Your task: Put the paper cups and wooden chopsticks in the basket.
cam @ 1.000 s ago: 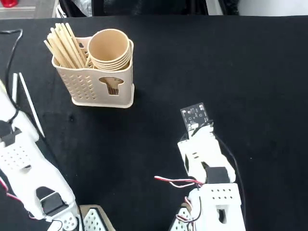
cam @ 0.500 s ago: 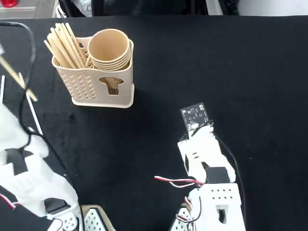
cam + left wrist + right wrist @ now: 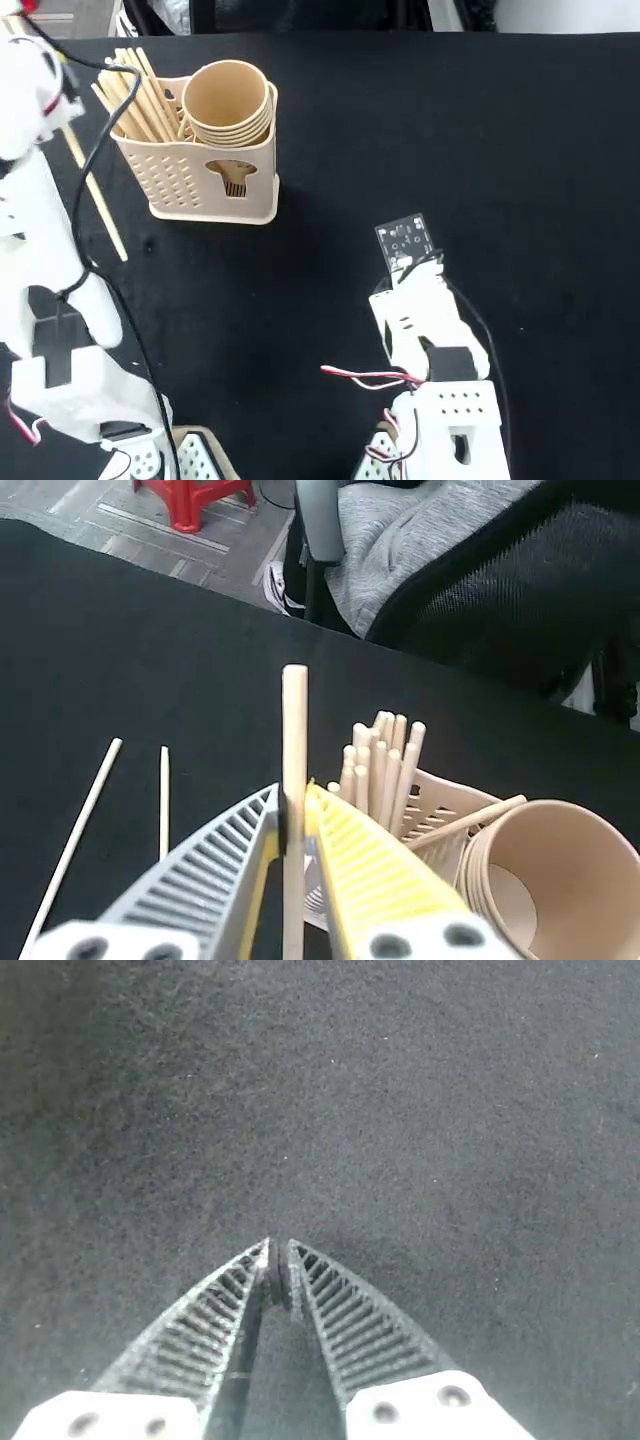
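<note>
Table [image 3: 450, 130]: is carrying everything.
Basket [image 3: 200, 180]: is standing near the far left corner.
Loose chopsticks [image 3: 75, 840]: are lying near the left edge.

The left arm [image 3: 40, 250] stands stretched out from its base at the near edge of the bench [image 3: 450, 150] towards the far corner on its own side. Its jaws are pinched tight on a chopstick [image 3: 294, 740]. The right arm [image 3: 430, 340] sits folded low near the front, wrist tipped down at the bench, jaws closed tip to tip.
</note>
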You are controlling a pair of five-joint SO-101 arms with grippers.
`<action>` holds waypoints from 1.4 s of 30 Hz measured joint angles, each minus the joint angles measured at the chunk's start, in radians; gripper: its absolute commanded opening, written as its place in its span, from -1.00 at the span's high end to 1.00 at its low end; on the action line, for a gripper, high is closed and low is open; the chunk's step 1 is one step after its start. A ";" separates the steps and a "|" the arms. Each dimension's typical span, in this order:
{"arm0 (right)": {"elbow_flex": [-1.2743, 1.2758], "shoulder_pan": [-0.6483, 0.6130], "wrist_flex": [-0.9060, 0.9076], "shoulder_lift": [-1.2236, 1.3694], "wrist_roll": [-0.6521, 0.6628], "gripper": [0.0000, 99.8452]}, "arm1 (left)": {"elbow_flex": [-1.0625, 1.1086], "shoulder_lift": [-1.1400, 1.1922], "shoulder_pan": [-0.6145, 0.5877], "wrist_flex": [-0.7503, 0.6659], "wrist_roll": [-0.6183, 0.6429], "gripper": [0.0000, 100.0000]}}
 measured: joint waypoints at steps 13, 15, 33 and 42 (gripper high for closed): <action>0.000 0.000 0.000 0.000 0.000 0.98 | 0.502 -0.327 0.003 -0.239 -0.008 0.94; 0.000 0.000 0.000 0.000 0.000 0.98 | 0.664 -0.446 0.003 -0.341 -0.011 0.94; 0.000 0.000 0.000 0.000 0.000 0.98 | 1.551 -0.827 0.155 -1.821 -0.011 0.94; 0.000 0.000 0.000 0.000 0.000 0.98 | 1.386 -0.440 0.176 -1.812 -0.011 0.94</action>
